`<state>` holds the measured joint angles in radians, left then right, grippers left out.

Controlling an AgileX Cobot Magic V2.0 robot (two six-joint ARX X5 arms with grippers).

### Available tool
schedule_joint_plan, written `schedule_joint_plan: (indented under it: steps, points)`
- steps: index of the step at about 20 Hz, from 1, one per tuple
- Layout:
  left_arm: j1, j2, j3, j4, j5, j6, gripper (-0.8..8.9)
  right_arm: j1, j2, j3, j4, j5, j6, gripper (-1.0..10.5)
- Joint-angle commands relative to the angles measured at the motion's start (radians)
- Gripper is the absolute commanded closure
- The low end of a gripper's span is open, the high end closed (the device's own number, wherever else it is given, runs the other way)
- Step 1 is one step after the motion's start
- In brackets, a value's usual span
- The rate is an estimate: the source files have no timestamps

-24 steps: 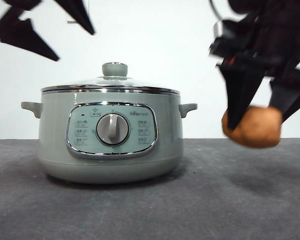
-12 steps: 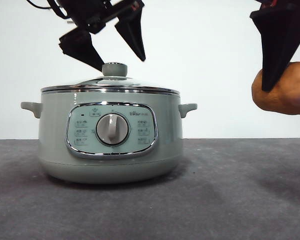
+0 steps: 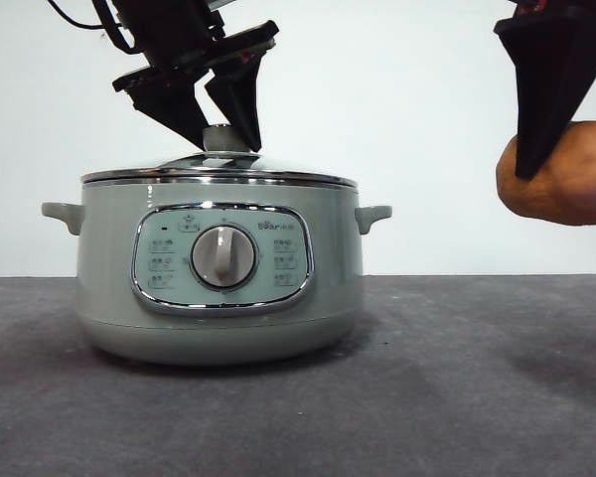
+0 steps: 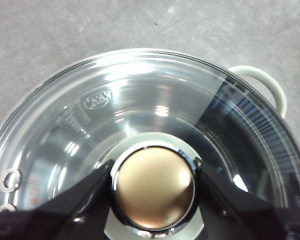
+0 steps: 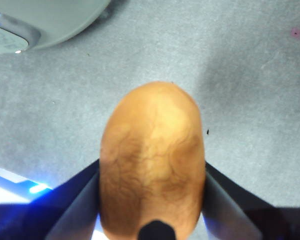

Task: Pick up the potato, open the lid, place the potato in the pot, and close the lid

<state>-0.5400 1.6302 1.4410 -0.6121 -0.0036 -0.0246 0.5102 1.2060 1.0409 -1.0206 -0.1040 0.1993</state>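
The pale green pot point(image 3: 219, 298) stands on the grey table with its glass lid point(image 3: 278, 167) on. My left gripper point(image 3: 228, 145) has come down over the lid's knob point(image 3: 227, 134). In the left wrist view its jaws press both sides of the chrome-topped knob point(image 4: 154, 187) above the glass lid point(image 4: 140, 100). My right gripper point(image 3: 574, 174) is shut on the orange-brown potato point(image 3: 566, 194) and holds it in the air, right of the pot at about lid height. The right wrist view shows the potato point(image 5: 152, 155) between the jaws.
The pot's side handles point(image 3: 372, 216) stick out left and right. One handle shows in the left wrist view point(image 4: 270, 87). The pot's edge and panel show in the right wrist view point(image 5: 50, 22). The grey table point(image 3: 457, 397) lies below the potato.
My left gripper has dropped lower and its jaws have closed in on the lid's knob. The right gripper with the potato has moved up and to the right.
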Motion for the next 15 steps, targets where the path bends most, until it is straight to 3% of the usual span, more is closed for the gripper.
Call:
schedule_joint_plan:
  steps: [1, 7, 15]
  points:
    - [-0.005, 0.008, 0.000, 0.007, -0.027, 0.013, 8.22, 0.001, 0.000, 0.002, 0.005, 0.000, 0.008, 9.5]
    - [-0.004, -0.064, 0.001, 0.006, -0.027, 0.013, 8.22, 0.001, 0.001, 0.048, 0.000, 0.006, 0.037, 9.5]
    - [0.060, -0.206, 0.001, -0.005, -0.028, 0.027, 8.22, 0.001, 0.130, 0.349, -0.043, -0.032, 0.033, 9.5]
